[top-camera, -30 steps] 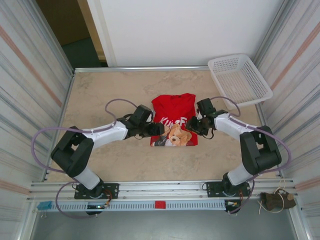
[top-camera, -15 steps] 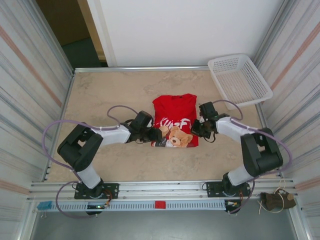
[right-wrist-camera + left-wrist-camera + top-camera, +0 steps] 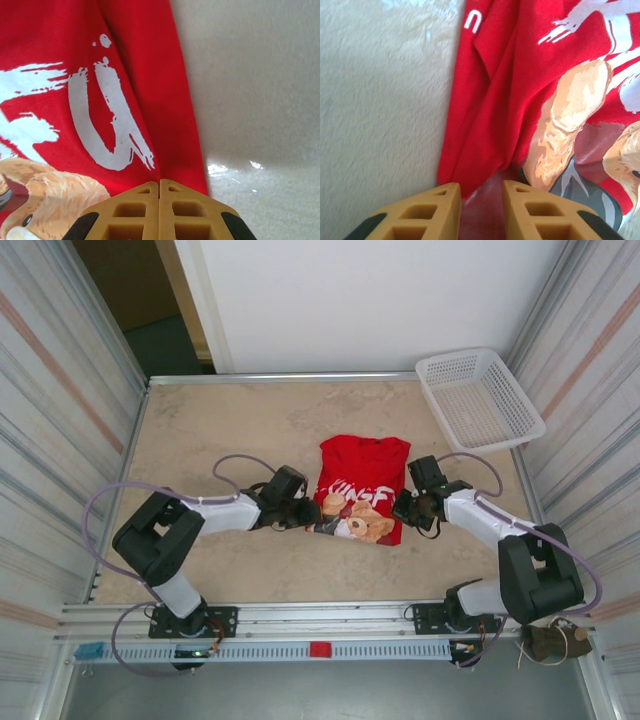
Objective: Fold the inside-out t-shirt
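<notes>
The inside-out t-shirt [image 3: 366,462] lies folded small on the middle of the table, bright red, with white lettering and a tan teddy-bear print [image 3: 364,525] facing up at its near end. At the shirt's near left edge, my left gripper [image 3: 306,513] has its jaws part open over a bunched red fold; in the left wrist view the left gripper [image 3: 482,187] has t-shirt [image 3: 520,75] cloth filling the gap. My right gripper [image 3: 406,508] is at the near right edge. In the right wrist view the right gripper [image 3: 159,181] is pressed shut, and creases in the t-shirt [image 3: 140,75] run into its tips.
A white mesh basket [image 3: 480,398] stands at the far right corner of the table. Metal-framed side walls [image 3: 110,410] close in the beige tabletop [image 3: 230,420] on left and right. A rail [image 3: 320,625] runs along the near edge by the arm bases.
The right gripper has closed on the shirt's side edge. The shirt has slid to the right and turned slightly, and the right gripper has moved right and nearer with it.
</notes>
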